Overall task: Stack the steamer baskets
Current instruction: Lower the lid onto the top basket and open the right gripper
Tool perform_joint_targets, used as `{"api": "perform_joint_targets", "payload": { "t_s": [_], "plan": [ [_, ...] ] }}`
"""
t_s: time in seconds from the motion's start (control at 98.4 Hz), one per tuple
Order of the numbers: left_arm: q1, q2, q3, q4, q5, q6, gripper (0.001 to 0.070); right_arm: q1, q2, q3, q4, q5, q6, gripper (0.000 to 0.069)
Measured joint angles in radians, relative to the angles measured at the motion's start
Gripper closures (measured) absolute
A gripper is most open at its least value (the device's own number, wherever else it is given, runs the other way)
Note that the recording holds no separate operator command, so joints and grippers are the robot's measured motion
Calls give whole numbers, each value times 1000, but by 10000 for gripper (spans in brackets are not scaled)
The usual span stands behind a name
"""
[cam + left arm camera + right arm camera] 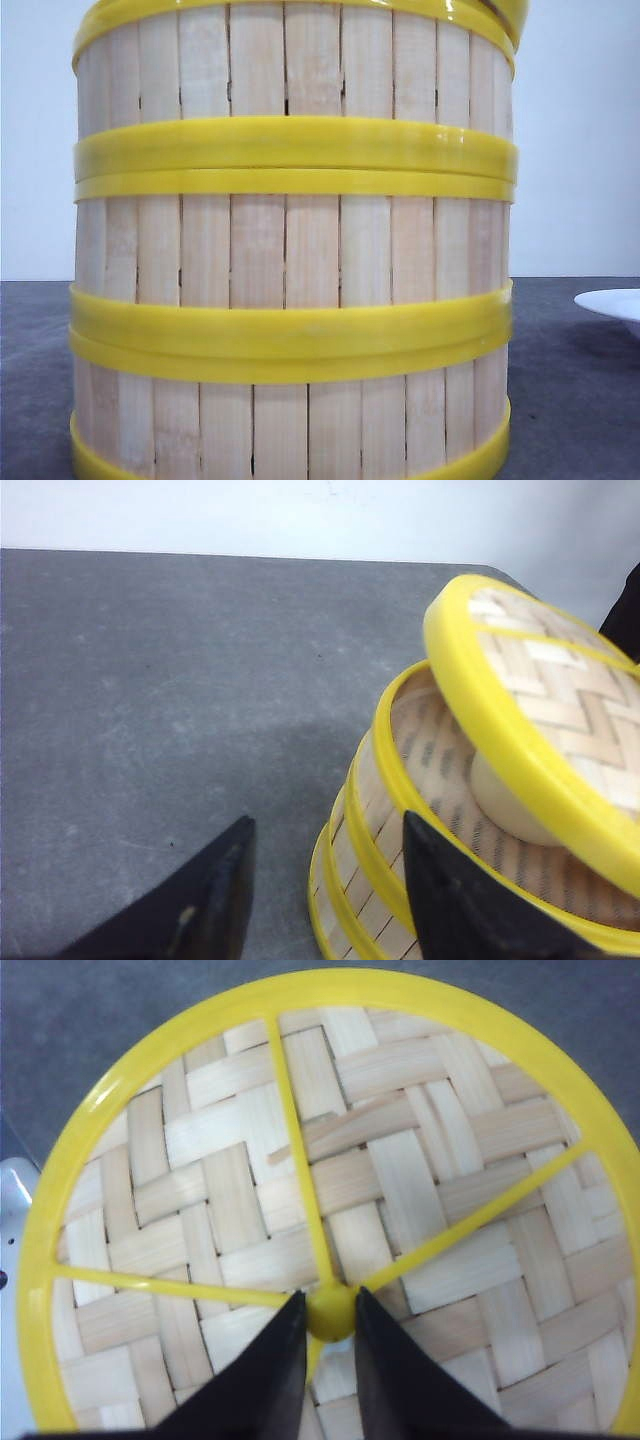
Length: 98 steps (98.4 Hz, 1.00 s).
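A: Count, round pale bamboo-slat steamer baskets with yellow plastic rims (290, 250)?
B: Three, in one stack.
A: Flat woven-bamboo lids with yellow rim (330, 1190)?
B: One.
A: Pale round buns (505, 805)?
B: One visible.
A: White plates (612, 305)?
B: One, far right.

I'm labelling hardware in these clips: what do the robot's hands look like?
Only the fingers show. The left hand has two black, wedge-shaped fingers with smooth matte faces, tapering to points. The right hand has the same black tapered fingers, narrowing toward the tips. No cables, markings or arm links are visible.
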Motion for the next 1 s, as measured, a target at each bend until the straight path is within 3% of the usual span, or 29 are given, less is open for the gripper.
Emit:
{"api": "perform_joint_targets", "payload": {
  "t_s": [0.996],
  "plan": [
    [0,0,0,-2,0,0,434,11,84,1,10,4,-9,636]
  ]
}}
